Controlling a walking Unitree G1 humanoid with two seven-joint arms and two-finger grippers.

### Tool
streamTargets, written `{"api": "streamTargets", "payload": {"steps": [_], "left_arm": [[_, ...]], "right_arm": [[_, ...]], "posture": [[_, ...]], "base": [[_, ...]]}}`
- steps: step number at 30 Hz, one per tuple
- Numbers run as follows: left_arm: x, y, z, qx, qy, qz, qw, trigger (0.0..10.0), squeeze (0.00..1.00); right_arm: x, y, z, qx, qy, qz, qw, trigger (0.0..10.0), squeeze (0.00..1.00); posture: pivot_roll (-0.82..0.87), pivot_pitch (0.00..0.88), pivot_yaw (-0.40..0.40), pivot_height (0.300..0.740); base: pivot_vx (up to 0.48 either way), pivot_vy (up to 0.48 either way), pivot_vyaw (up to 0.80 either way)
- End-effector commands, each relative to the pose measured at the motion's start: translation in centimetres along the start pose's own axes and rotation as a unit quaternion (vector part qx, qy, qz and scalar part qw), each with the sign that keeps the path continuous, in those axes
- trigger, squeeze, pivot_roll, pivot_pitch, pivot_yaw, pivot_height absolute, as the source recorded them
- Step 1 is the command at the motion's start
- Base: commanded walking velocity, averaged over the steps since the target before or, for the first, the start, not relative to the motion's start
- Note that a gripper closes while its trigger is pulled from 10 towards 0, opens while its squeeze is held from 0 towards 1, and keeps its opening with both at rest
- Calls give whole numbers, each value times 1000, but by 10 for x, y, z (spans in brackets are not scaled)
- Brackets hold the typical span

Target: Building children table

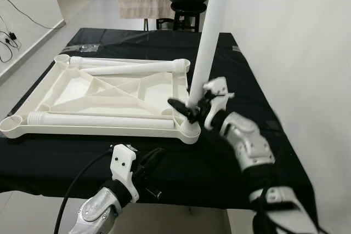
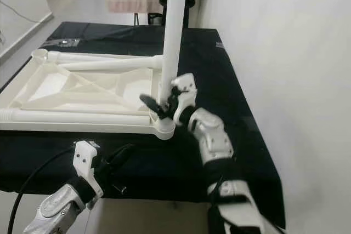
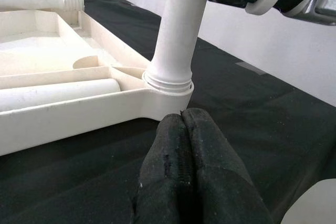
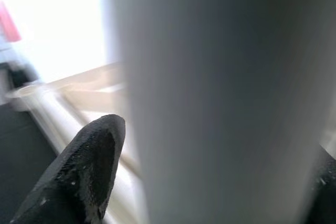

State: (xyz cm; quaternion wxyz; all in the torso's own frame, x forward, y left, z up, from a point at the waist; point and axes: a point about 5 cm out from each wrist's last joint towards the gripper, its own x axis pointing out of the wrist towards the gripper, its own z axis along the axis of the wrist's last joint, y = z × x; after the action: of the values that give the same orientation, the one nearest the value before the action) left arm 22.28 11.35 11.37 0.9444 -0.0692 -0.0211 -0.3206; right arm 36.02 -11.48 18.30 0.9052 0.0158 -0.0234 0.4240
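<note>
A white plastic tabletop lies upside down on a black-covered table. One white leg stands upright in the near right corner socket. My right gripper is open around this leg just above the socket. Three more white legs lie loose inside the tabletop, one along the near side and two along the far side. My left gripper is shut and holds nothing; it hovers over the black cloth just in front of the socket.
A white wall runs close along the right side of the table. Behind the table stand a black stool and a cloth-covered stand. Grey floor and cables lie to the left.
</note>
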Motion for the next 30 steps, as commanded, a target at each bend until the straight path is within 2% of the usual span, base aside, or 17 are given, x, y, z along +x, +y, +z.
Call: {"api": "streamTargets", "payload": {"steps": [1, 2, 5, 6, 10, 17, 20, 21, 23, 24, 25, 26, 27, 28, 29, 30], "left_arm": [[-1, 0, -3, 1, 10, 0, 1000, 10000, 0], [-1, 0, -3, 1, 10, 0, 1000, 10000, 0], [-3, 0, -3, 2, 11, 2, 1000, 10000, 0], [-3, 0, -3, 3, 12, 2, 1000, 10000, 0], [-5, 0, -4, 4, 14, 2, 1000, 10000, 0], [-5, 0, -4, 6, 15, 3, 1000, 10000, 0], [-5, 0, -4, 7, 15, 3, 1000, 10000, 0], [-5, 0, -3, 7, 15, 3, 1000, 10000, 0], [-5, 0, -3, 7, 15, 3, 1000, 10000, 0], [-6, 1, -2, 7, 14, 3, 1000, 10000, 0], [-6, 1, -2, 7, 14, 3, 1000, 10000, 0], [-6, 1, -2, 7, 14, 4, 1000, 10000, 0], [-6, 1, -2, 7, 14, 4, 1000, 10000, 0], [-7, 3, -1, 9, 15, 3, 1000, 10000, 0], [-8, 4, -1, 10, 16, 4, 1000, 10000, 0], [-8, 4, -1, 10, 16, 4, 1000, 10000, 0]], "right_arm": [[5, 6, -3, -2, 11, 67, 998, 10000, 0], [5, 6, -3, -2, 11, 67, 998, 10000, 0], [3, 4, -12, 10, 55, 150, 987, 10000, 0], [3, 0, -14, 22, 62, 146, 987, 0, 0], [4, -8, -13, 34, 63, 117, 991, 0, 0], [2, -14, -11, 38, 54, 100, 993, 0, 0], [-5, -21, -15, 30, 54, 77, 995, 0, 0], [-11, -25, -21, 27, 61, 46, 997, 0, 0], [-11, -25, -21, 27, 61, 46, 997, 0, 0], [-22, -27, -50, 42, 94, -108, 989, 0, 0], [-22, -27, -50, 42, 94, -108, 989, 0, 0], [-29, -25, -65, 53, 112, -198, 972, 0, 0], [-29, -25, -65, 53, 112, -198, 972, 0, 0], [-30, 1, -78, 84, 111, -243, 960, 0, 0], [-33, 22, -81, 89, 112, -265, 954, 0, 0], [-33, 22, -81, 89, 112, -265, 954, 0, 0]], "posture": [[103, 25, -70, 740], [103, 25, -70, 740], [112, 28, -67, 740], [115, 31, -66, 740], [128, 31, -64, 740], [130, 34, -65, 740], [126, 36, -64, 740], [124, 37, -64, 740], [124, 37, -64, 740], [113, 49, -69, 740], [113, 49, -69, 740], [113, 49, -69, 740], [113, 49, -69, 740], [113, 55, -61, 740], [102, 52, -52, 740], [102, 52, -52, 740]], "base": [[0, 0, 0], [0, 0, 0], [0, 0, 0], [0, 0, 0], [0, 0, 0], [0, 0, 0], [0, 0, 0], [0, 0, 0], [0, 0, 0], [0, 0, 0], [0, 0, 0], [0, 0, 0], [0, 0, 0], [0, 0, 0], [0, 0, 0], [0, 0, 0]]}}
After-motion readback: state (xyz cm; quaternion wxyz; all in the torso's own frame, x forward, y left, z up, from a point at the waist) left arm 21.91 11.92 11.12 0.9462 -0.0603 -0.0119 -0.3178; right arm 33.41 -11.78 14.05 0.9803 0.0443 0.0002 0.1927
